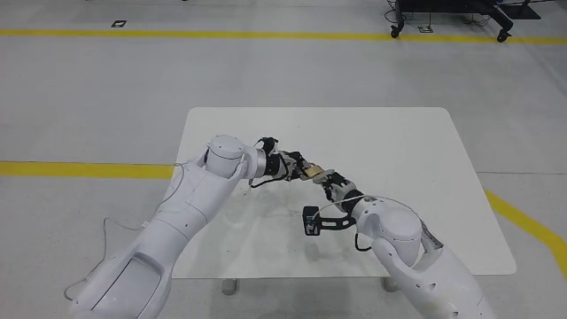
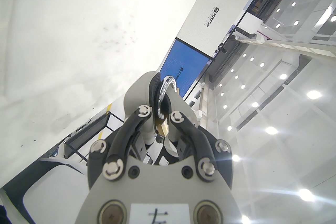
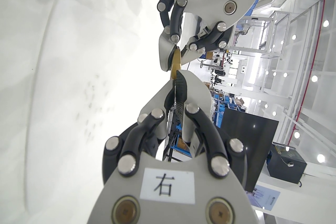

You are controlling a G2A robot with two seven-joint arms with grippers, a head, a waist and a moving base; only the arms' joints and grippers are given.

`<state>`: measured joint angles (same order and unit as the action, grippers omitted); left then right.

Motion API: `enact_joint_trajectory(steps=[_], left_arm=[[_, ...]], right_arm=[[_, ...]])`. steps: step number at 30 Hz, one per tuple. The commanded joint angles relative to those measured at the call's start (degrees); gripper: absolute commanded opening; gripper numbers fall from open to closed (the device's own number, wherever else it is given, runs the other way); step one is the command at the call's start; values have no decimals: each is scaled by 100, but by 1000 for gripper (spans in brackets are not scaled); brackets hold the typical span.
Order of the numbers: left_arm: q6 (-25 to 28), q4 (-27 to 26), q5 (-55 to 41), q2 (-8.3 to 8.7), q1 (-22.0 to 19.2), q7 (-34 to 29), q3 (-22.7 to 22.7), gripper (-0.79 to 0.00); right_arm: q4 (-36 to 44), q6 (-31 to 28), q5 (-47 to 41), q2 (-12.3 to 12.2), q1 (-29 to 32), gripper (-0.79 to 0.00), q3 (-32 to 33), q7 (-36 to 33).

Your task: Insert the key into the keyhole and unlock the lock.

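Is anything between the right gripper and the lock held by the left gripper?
Nothing visible does. The left gripper clamps the lock; the right gripper meets it tip to tip above the table, only a thin brass edge bridging them.

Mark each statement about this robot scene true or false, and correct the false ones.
1. The left gripper holds the lock. True.
2. The lock lies on the table. False: it is held in the air above the table.
3. The right gripper is wide open. False: its fingers are shut, with the tips at the lock.
4. The two grippers meet over the table. True.
5. The table is black. False: it is white.
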<state>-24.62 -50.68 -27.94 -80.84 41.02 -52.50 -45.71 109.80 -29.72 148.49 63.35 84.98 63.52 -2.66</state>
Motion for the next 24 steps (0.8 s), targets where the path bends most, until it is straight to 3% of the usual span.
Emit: enact_joint_trajectory(steps=[1,8,14,20,24], left_arm=[[44,10,-53,3,9,60,-56,-785],[123,-39,-166,16,69,122,-185,-785],[486,-188,-213,36,168,207,-317,-785],[1034,-484,-213,100,358,434,-575,-785],[1258,-688,-171,139,488,494,-692,-785]], right_arm=[[97,24,-135,-7,50,0,78,83],[97,24,-135,-7,50,0,78,83],[97,24,-135,-7,50,0,78,83],[-121,740,-1886,-22,293,0,844,1178],[-339,679,-2799,-43,366,0,1190,1917]])
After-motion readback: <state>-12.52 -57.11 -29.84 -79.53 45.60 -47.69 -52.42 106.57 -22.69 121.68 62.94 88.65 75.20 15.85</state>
